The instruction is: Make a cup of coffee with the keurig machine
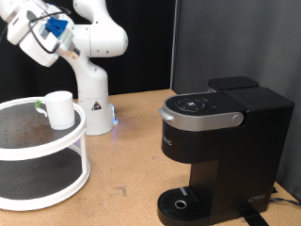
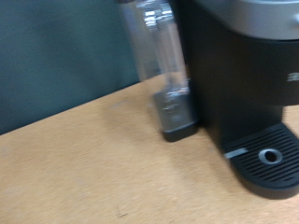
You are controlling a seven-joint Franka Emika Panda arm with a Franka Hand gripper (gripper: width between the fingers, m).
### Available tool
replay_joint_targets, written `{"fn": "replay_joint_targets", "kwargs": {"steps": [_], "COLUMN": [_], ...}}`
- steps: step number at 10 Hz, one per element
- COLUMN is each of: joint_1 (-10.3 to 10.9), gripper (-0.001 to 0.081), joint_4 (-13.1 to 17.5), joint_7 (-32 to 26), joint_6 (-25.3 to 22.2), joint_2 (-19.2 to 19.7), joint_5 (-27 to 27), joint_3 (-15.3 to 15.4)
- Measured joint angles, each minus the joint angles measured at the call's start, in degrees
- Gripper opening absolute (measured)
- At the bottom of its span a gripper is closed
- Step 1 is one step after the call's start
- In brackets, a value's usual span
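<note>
The gripper (image 1: 42, 30) hangs high at the exterior view's top left, above the white two-tier stand (image 1: 56, 151); its fingers are too blurred to tell whether they are spread or closed. The cup (image 1: 59, 109) sits upright on the stand's top shelf, handle probably toward the left. The keurig machine (image 1: 221, 146) stands well apart at the right, lid down, its drip base (image 2: 269, 161) bare.

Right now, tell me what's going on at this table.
A Panda arm is set up to make coffee. Its gripper is raised at the exterior view's top left, holding nothing visible. The cup sits on a round white stand. The keurig stands closed, its drip base bare.
</note>
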Motion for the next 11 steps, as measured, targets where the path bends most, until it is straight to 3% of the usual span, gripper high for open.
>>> {"fn": "replay_joint_targets", "kwargs": {"steps": [1, 3, 8, 11], "joint_1": [-0.29, -0.43, -0.55, -0.68], "gripper": [0.0003, 0.0003, 0.0003, 0.0003], "joint_4": [1.15, 2.10, 2.38, 5.69], "joint_7": [-1.41, -5.54, -10.04, -12.72], "joint_6": [-3.37, -4.73, -4.27, -9.72], "joint_2": [0.01, -0.23, -0.41, -0.67], "joint_5": [-2.24, -2.83, -8.58, -8.80], "joint_3": [-1.87, -4.55, -4.83, -7.83]}}
